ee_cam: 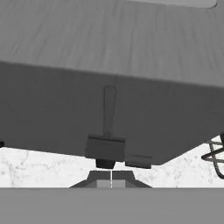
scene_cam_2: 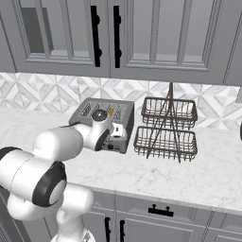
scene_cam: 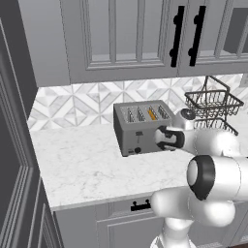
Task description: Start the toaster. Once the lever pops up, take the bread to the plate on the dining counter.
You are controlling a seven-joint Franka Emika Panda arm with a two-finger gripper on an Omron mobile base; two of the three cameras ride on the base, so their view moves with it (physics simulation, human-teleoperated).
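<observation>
Starting the toaster (scene_cam: 142, 127): lever (ee_cam: 105, 148) pressed low.
Fingers (ee_cam: 111, 179) clenched empty, tips touching just under the lever at the slot's bottom; bread (scene_cam: 152, 114) sits in a slot, on the bench (scene_cam: 82, 164); next, likely: back off, wait for the pop-up.

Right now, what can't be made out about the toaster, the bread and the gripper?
- Bread: just an orange sliver in a toaster slot in both base views; too small to judge.
- Right lever and knob: the arm's wrist covers them in the left base view.
- Gripper: shut below the lever in the hand view; contact unclear.
- Plate, dining counter: outside the frames.
</observation>
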